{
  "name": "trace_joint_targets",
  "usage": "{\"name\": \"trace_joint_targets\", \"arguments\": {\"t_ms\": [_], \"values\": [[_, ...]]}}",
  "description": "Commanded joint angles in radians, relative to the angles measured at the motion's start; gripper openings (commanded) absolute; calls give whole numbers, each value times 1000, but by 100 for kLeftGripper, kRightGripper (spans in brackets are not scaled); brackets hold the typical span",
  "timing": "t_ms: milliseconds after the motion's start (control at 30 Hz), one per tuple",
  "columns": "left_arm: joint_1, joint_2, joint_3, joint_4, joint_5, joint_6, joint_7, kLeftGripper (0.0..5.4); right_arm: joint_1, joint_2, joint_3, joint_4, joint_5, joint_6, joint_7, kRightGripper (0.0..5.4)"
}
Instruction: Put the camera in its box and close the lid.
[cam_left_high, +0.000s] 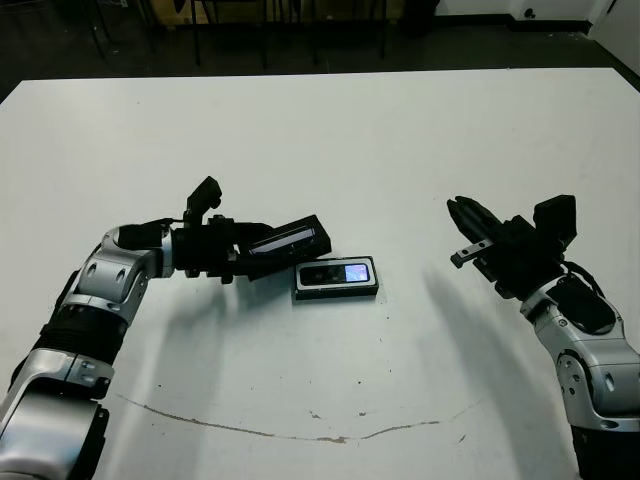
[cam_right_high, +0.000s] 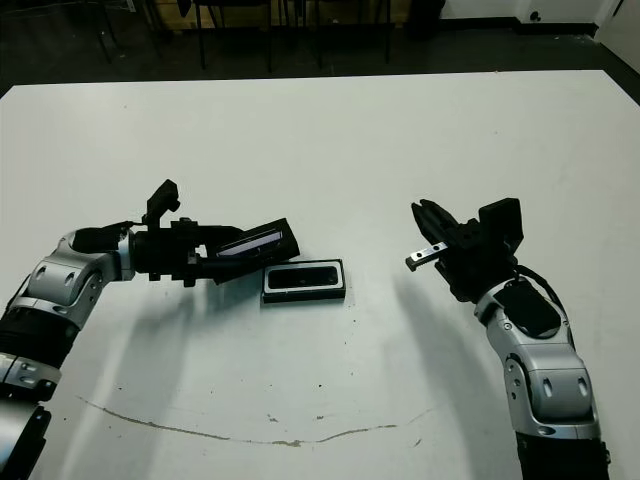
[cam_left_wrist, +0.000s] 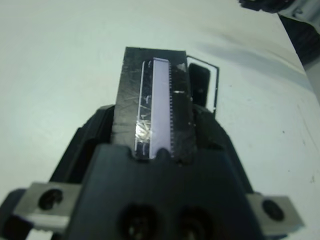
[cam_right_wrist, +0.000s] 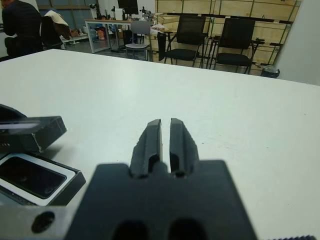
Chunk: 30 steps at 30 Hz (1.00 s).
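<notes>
Left hand (cam_left_high: 243, 253) — clenched on the lid (cam_left_high: 290, 243), which is held tilted above the tabletop (cam_left_high: 320, 140), silvery strip up, its far end just over the box's far-left corner. Box (cam_left_high: 337, 291) — flat on the tabletop at centre, with the camera (cam_left_high: 338, 273) lying inside, pale screen toward the right. Right hand (cam_left_high: 467, 223) — fingers closed together, grasping nothing, raised well apart to the right of the box.

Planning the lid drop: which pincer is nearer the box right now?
Left. The left pincer, holding the lid, hovers just beside the box with the camera inside. The right pincer sits well off to the box's other side, empty.
</notes>
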<state>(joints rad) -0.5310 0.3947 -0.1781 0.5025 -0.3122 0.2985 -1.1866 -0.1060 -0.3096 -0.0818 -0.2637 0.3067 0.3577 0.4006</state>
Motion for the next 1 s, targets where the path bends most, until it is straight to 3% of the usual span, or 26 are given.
{"name": "trace_joint_targets", "arguments": {"t_ms": [33, 367, 1000], "values": [[-18, 4, -4, 42, 30, -7, -14, 275, 19, 2, 0, 5, 2, 18, -7, 0], [-100, 2, -42, 127, 68, 68, -102, 275, 20, 1, 5, 22, -7, 2, 0, 0], [-124, -20, -75, 133, 103, 67, -175, 275, 29, -5, 6, 12, -16, 13, -6, 0]]}}
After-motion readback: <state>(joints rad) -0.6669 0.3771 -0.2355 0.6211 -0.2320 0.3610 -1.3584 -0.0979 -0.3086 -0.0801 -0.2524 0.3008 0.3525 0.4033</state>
